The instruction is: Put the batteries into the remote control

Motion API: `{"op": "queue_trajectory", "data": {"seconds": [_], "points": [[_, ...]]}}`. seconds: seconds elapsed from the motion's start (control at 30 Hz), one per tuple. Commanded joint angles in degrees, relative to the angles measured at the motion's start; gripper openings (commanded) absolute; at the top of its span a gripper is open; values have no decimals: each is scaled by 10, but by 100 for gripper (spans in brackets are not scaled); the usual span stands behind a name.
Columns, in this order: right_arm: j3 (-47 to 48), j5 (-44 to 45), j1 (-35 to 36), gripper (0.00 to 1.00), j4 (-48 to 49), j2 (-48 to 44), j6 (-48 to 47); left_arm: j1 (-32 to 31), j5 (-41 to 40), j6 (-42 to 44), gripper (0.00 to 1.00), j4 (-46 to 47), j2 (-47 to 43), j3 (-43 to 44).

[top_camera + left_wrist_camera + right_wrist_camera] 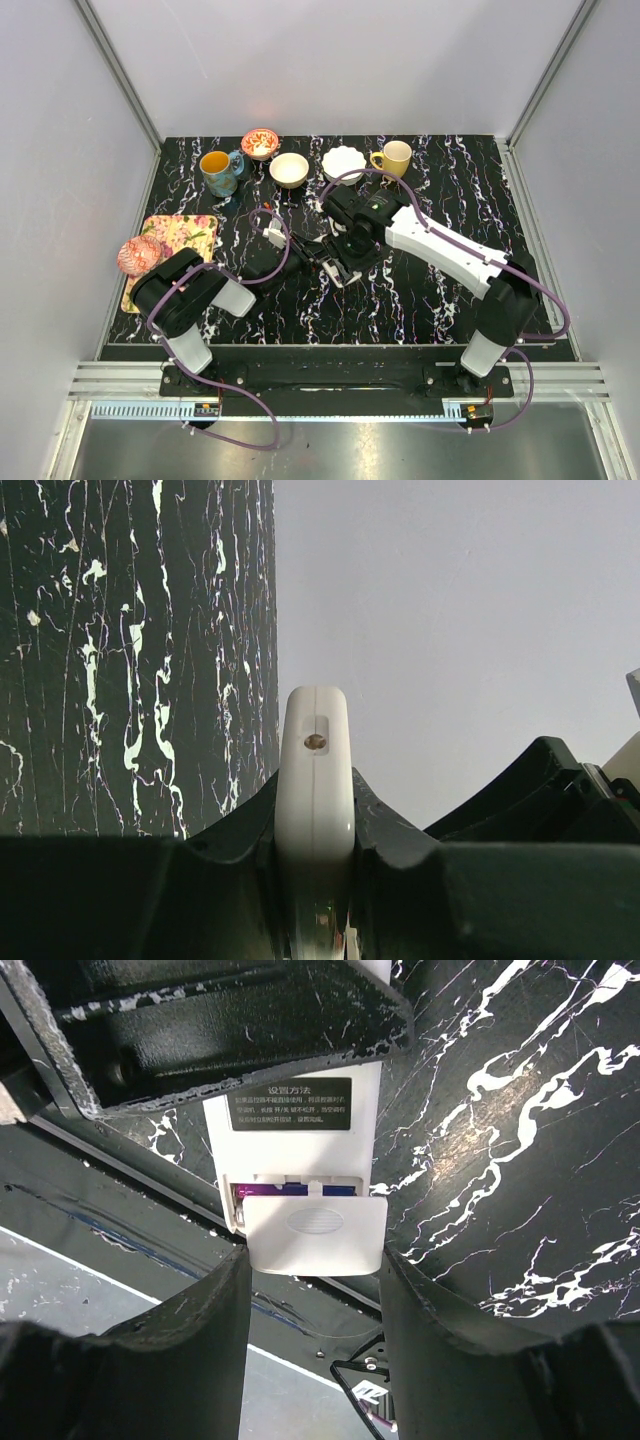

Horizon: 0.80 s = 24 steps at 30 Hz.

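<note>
White plastic sits clamped tight in your left jaws: one remote control [315, 780], seen edge-on from the left wrist and held over the middle of the desk [420, 290]. Your right jaws stand about half open round its other end, one finger [190, 1340] on each side of the single battery cover [315, 1228]. Their inner edges meet the cover's lower corners, but you cannot tell whether they press it. The cover sits partway off the remote's white back, and a purple strip [290, 1189] shows in the gap. Beyond it, one black label [291, 1105] carries white Chinese print headed 设置方法; the smaller lines are too fine to read.

Left of the arms lies one floral tray [190, 232] with one red patterned round piece [138, 256] on the middle of its left edge. Along the far edge stand two mugs, one blue [218, 172] and one yellow [396, 158], and three bowls: red [260, 143], cream [289, 169] and white scalloped [344, 163].
</note>
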Motion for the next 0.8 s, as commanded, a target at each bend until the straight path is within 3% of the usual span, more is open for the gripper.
{"op": "queue_trajectory", "data": {"seconds": [0.0, 0.77], "points": [[23, -2, -6, 0, 14, 5, -11, -3, -7, -10, 0, 238, -3, 8], [15, -27, -5, 0, 19, 14, -6, -5, -1, -8, 0, 238, -4, 17]]}}
